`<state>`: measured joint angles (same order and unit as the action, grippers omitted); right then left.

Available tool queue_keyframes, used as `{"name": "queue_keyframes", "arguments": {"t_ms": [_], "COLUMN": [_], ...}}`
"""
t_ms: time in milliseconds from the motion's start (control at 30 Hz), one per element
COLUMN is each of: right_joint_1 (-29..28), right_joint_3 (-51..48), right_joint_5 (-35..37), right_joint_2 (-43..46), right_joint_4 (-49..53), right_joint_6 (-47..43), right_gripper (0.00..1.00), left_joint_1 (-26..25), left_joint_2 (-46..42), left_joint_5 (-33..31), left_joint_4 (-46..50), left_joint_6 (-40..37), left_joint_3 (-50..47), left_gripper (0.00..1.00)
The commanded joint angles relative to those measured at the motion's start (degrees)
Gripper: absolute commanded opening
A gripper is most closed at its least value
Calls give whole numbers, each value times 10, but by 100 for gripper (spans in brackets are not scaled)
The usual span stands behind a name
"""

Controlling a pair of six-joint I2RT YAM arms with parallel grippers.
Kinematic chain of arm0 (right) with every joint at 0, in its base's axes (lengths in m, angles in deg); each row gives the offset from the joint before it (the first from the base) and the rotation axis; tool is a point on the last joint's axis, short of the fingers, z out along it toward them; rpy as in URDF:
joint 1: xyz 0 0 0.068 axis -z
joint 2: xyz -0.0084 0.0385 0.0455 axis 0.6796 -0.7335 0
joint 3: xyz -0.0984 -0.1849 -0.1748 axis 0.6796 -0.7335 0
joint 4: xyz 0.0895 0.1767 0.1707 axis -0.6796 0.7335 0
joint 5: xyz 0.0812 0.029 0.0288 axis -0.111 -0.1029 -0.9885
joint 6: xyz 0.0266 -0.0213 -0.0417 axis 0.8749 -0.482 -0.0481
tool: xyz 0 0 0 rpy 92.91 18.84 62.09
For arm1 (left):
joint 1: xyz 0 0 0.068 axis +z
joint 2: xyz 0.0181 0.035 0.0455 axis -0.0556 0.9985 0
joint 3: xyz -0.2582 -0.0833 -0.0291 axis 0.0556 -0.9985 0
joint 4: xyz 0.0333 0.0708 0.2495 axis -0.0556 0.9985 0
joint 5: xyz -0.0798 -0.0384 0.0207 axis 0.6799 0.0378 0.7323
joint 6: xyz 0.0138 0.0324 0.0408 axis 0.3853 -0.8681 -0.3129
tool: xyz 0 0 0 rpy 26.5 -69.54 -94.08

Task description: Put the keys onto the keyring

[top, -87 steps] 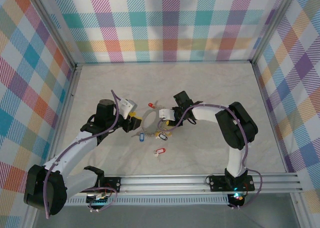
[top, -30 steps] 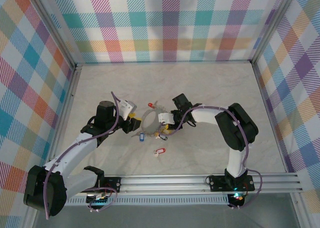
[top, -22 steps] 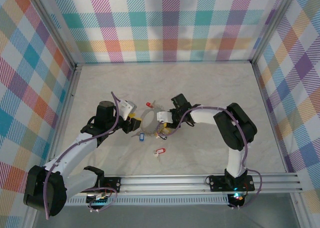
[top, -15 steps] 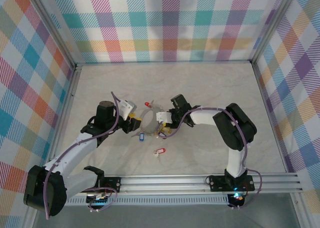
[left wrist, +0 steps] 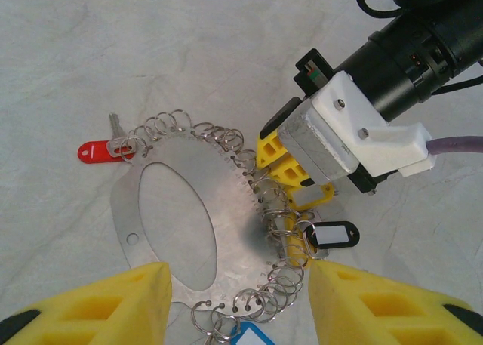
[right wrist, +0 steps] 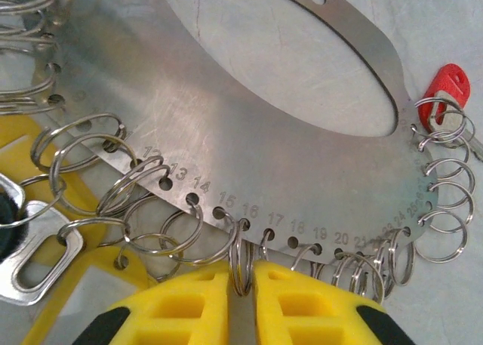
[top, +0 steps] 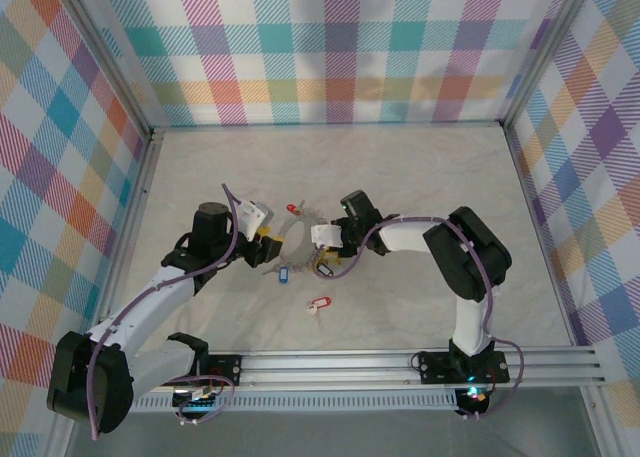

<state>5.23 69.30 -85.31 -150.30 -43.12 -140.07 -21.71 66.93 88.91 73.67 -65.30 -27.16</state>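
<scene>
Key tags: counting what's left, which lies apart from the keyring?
The red tag closest to the robot, lying alone; the other red tag, the blue tag and black tag sit at the keyring rim.

Around the keyring (left wrist: 234, 217), the table (top: 400, 167) lies open from 10 to 2 o'clock; the left gripper (top: 272, 245) blocks 9, the right gripper (top: 328, 264) 4, and a loose red-tagged key (top: 319, 304) 5.

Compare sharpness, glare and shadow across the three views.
Left wrist: keyring crisp, a dark reflection on its metal; left gripper slightly soft at the bottom edge. Right wrist: engraved numbers legible; right gripper, closing on a split ring, cropped at bottom. Top external: even light, faint shadows, red-tagged key tiny.
</scene>
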Motion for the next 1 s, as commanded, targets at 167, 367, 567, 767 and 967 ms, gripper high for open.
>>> {"name": "queue_keyframes", "arguments": {"t_ms": [167, 367, 567, 767, 967], "right_joint_1": [-5, -5, 1, 22, 41], "right_joint_3": [-38, -66, -83, -107, -105], "right_joint_5": [-2, -27, -48, -105, -189], "right_joint_2": [18, 64, 98, 132, 168], "right_joint_4": [-78, -118, -133, -184, -197], "right_joint_6": [29, 62, 91, 166, 232], "right_gripper": [11, 3, 0, 0, 0], "left_joint_1": [9, 9, 8, 8, 7], "left_joint_2": [-10, -3, 38, 71, 99], "left_joint_5": [17, 48, 72, 111, 141], "left_joint_4": [-14, -58, -91, -124, -89], "left_joint_6": [-18, -37, -44, -58, -115], "left_joint_3": [-1, 6, 36, 60, 101], "left_gripper": [51, 52, 51, 47, 44]}}
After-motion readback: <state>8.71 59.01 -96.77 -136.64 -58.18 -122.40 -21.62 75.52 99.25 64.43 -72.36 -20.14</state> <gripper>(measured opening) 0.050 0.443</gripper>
